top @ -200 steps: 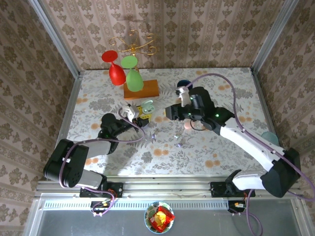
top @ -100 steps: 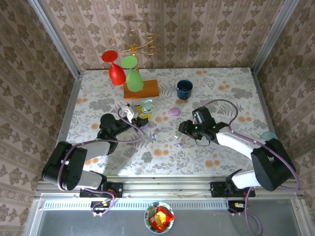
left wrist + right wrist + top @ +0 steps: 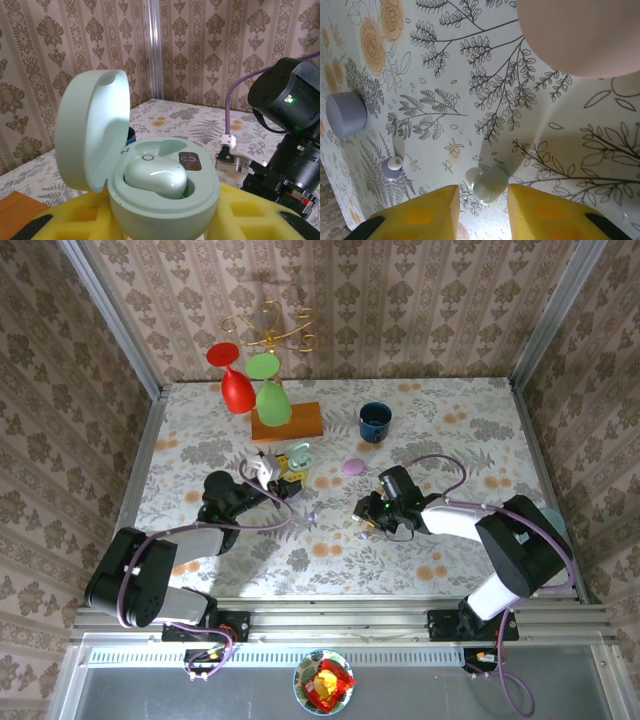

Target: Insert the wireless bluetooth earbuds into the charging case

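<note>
Right hand [image 3: 482, 191] has dropped, wrist view showing an earbud [image 3: 491, 184] between its parted fingers [image 3: 427, 212]; left hand [image 3: 283, 480] clamps case [image 3: 165, 202].

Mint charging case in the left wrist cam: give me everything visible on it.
The mint charging case is a pale green oval shell, smooth plastic by its look. Its hinged lid stands open to the left. One glossy matching earbud sits in the near well; the well behind it looks empty, beside a small dark display panel. The case stands upright, clamped between the yellow foam pads of the left gripper.
</note>
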Robot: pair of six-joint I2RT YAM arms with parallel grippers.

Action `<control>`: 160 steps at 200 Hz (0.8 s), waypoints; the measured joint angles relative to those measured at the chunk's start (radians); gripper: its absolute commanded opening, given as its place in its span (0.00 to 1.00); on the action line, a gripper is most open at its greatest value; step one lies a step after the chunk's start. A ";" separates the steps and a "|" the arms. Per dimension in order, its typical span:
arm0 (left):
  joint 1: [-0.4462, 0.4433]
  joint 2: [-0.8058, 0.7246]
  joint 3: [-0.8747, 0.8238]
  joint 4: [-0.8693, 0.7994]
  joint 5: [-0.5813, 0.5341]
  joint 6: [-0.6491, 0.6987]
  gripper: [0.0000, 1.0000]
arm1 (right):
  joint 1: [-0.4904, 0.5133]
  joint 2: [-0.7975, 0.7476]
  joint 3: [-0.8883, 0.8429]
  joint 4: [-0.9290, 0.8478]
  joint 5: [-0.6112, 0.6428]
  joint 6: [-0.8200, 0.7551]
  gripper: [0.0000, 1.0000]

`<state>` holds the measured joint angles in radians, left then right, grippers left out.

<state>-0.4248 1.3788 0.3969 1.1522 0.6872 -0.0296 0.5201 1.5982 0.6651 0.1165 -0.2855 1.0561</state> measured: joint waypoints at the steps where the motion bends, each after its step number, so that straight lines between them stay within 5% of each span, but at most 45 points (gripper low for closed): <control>1: 0.000 0.000 0.000 0.000 0.000 0.000 0.38 | 0.000 0.001 0.000 0.002 0.000 0.000 0.32; 160: 0.000 -0.013 -0.001 -0.021 0.007 0.016 0.38 | -0.006 0.047 0.011 0.032 -0.023 0.008 0.19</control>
<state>-0.4244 1.3655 0.3962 1.1313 0.6941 -0.0132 0.5140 1.6455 0.6762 0.1486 -0.3088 1.0637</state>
